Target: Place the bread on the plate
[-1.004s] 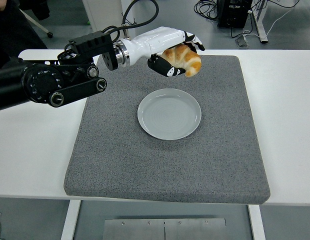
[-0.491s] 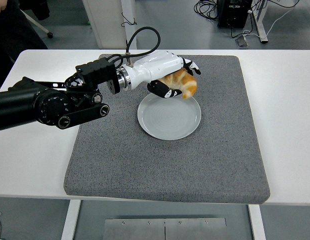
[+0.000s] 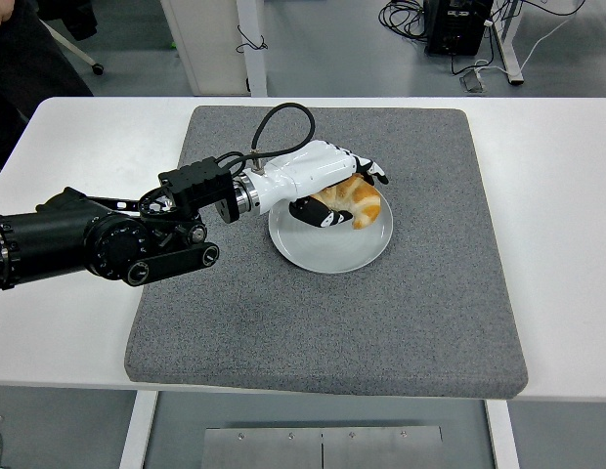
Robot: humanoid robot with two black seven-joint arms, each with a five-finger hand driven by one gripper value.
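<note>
Over the pale grey plate (image 3: pixel 323 249) on the grey mat (image 3: pixel 381 322), the left hand (image 3: pixel 332 191) grips a golden-brown, curved croissant (image 3: pixel 357 200), its lower end at the plate's far side; actual contact unclear.

Left hand (image 3: pixel 327 186) and bread (image 3: pixel 354 202) occupying plate's (image 3: pixel 323 249) far half, grey mat (image 3: pixel 381 322) around it unobstructed

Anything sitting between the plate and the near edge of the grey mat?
No. In the head view that stretch of the grey mat is bare. The plate holds only the croissant, gripped by the left hand.
</note>
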